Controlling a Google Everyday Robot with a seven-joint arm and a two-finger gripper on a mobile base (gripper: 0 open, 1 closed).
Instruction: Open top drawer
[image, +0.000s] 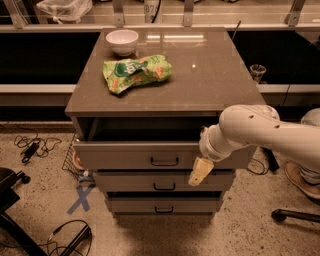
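— Where is the top drawer (125, 155), and where is the gripper (199, 172) relative to it?

— The drawer sits just under the top of the cabinet (215, 75) and stands part-way out, with a dark opening showing behind its front panel. The white arm (260, 132) comes in from the right and crosses the panel's right end. The gripper hangs down from it in front of that panel. It is to the right of the handle (164, 161) and apart from it. Its tip reaches past the drawer's lower edge, over the front of the middle drawer (130, 181).

— Is the gripper wide, narrow, or holding something?

— It holds nothing, but I cannot tell how wide it is. I also cannot tell whether it touches the panel.

— What about materials and shapes?

— The cabinet is a boxy grey-brown unit. Its top is a smooth, flat slab, glossy enough to catch reflections of light. The arm is rounded, smooth white plastic with small dark dots along its shell. The drawer front is a plain matte panel, wider and taller than the two beneath it, and the bottom drawer (135, 205) is the narrowest. The gripper is a tapered, pale yellowish piece. On the top lies a crumpled green snack bag (136, 72), shiny and creased. Behind it stands a small round white bowl (122, 40). The handle is a thin black bar.
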